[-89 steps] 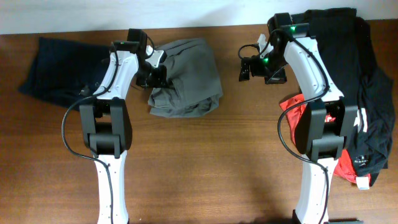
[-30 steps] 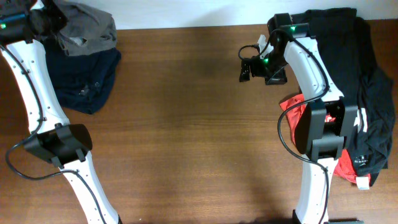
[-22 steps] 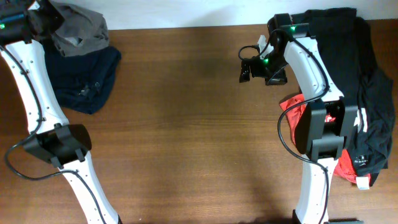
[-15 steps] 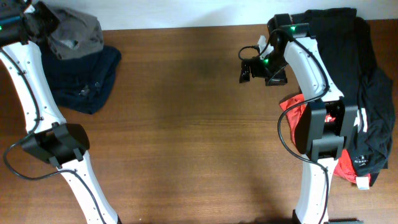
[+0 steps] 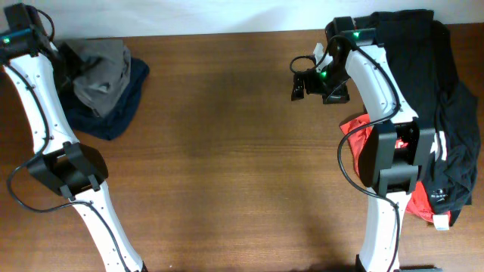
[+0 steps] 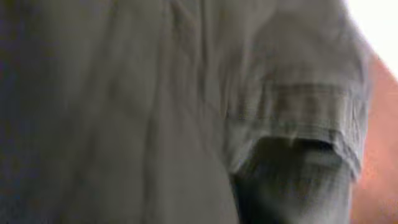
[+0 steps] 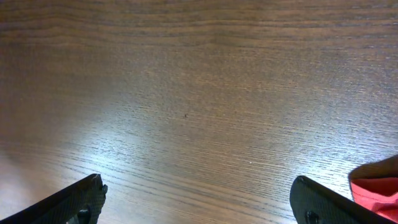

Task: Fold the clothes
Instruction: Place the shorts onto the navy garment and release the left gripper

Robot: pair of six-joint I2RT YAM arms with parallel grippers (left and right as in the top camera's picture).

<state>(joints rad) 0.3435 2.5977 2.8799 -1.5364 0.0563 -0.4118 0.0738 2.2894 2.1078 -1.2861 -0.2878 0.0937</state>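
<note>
The grey-olive shorts [image 5: 102, 69] lie bunched on the dark navy garment [image 5: 113, 106] at the far left of the table. My left gripper [image 5: 62, 57] is at their left edge and is opening to let go of the shorts. Grey fabric [image 6: 186, 112] fills the left wrist view and hides the fingers. My right gripper [image 5: 308, 81] hangs open and empty over bare wood, and in the right wrist view [image 7: 199, 202] both fingertips [image 7: 87, 194] stand wide apart. Black pieces [image 5: 423, 68] and a red piece [image 5: 354, 127] lie at the right.
The wooden table [image 5: 242, 166] has a white wall along its far edge. The black and red pile runs down the right edge beside the right arm's base [image 5: 389, 166]. A corner of the red piece shows in the right wrist view [image 7: 376, 186].
My left arm swung the grey-olive shorts from mid-table to the far left and lowered them onto the navy garment. The right arm has not moved.
</note>
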